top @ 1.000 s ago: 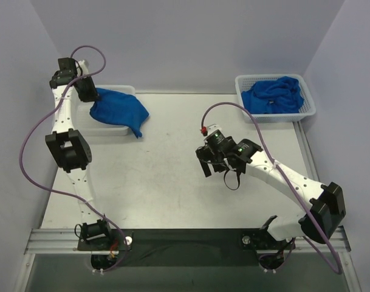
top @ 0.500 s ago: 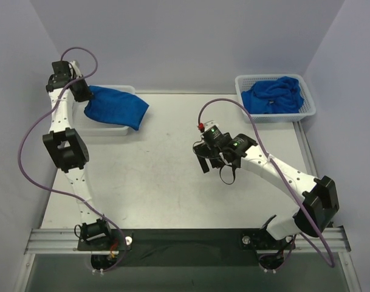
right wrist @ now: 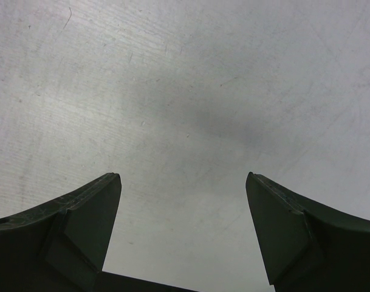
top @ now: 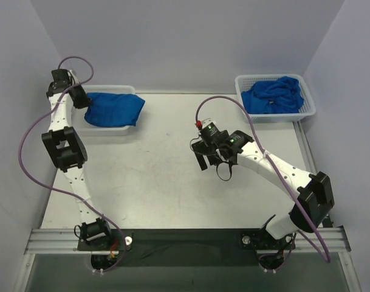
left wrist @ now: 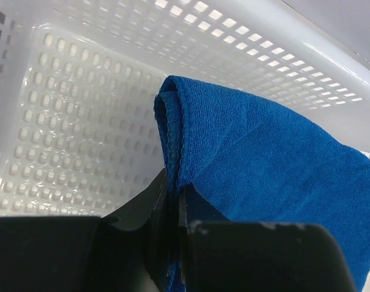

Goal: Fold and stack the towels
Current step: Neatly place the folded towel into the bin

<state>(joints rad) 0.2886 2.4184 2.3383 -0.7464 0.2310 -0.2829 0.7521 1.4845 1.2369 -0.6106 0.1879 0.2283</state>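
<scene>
A folded royal-blue towel (top: 115, 109) hangs low over the left white mesh basket (top: 106, 130), its right end reaching a little past the basket's right edge. My left gripper (top: 81, 100) is shut on the towel's left end. In the left wrist view the towel (left wrist: 263, 152) is pinched along its folded edge by the gripper (left wrist: 172, 182), with the basket's floor (left wrist: 81, 121) close below. Several crumpled blue towels (top: 273, 94) fill the right basket (top: 276, 117). My right gripper (top: 203, 159) hovers open above the bare table middle (right wrist: 183, 182), holding nothing.
The two baskets stand at the table's far left and far right corners. Purple cables loop off both arms. A grey wall closes the back and both sides. The arm bases sit on a rail at the near edge.
My left gripper has carried the towel left and down, so it now lies over the left basket with its right end still jutting a little past the right edge. The right gripper has drifted slightly back.
</scene>
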